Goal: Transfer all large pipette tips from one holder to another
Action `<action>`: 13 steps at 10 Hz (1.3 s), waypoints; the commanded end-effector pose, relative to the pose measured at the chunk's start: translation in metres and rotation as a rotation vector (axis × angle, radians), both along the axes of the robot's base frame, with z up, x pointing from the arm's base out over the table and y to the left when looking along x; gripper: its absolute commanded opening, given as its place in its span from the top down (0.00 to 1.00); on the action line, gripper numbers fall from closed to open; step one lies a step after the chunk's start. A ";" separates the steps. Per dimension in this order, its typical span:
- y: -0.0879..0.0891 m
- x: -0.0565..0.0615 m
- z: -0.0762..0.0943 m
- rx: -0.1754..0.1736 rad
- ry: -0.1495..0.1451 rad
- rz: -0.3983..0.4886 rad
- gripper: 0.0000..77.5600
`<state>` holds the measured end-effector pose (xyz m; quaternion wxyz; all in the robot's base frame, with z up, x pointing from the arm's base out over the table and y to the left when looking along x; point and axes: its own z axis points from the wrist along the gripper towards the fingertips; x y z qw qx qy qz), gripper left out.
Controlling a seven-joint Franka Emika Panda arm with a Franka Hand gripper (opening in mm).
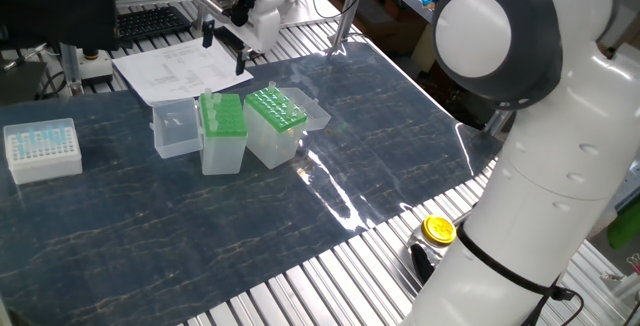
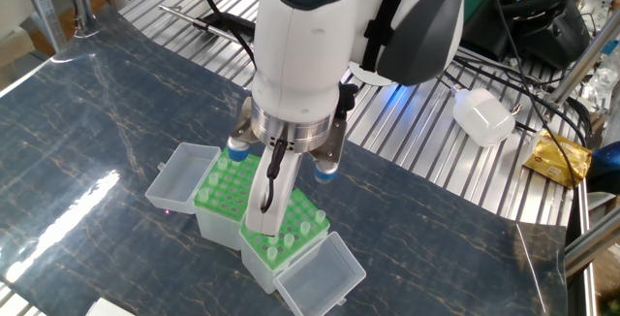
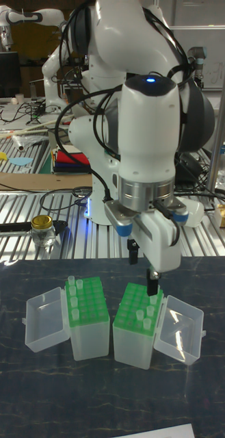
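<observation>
- Pincer (image 1: pixel 224 48) is hanging open and empty, fingers spread wide, above the table (image 1: pixel 150 226).
- In one fixed view it is hovering at 12 o'clock of the narrower green-topped box (image 1: pixel 222 131).
- The wider green-topped box (image 1: pixel 272 121) is sitting just beside that, at 3 o'clock.
- Large pipette tips (image 3: pixel 72 293) are standing in both racks.
</observation>
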<state>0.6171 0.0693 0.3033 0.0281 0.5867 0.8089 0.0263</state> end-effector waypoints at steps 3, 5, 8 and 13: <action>-0.007 -0.004 -0.010 -0.008 0.014 0.078 0.00; -0.011 -0.007 -0.015 -0.022 0.014 0.085 0.00; -0.025 -0.015 -0.021 -0.029 0.015 0.100 0.00; -0.040 -0.029 -0.034 -0.036 0.018 0.094 0.00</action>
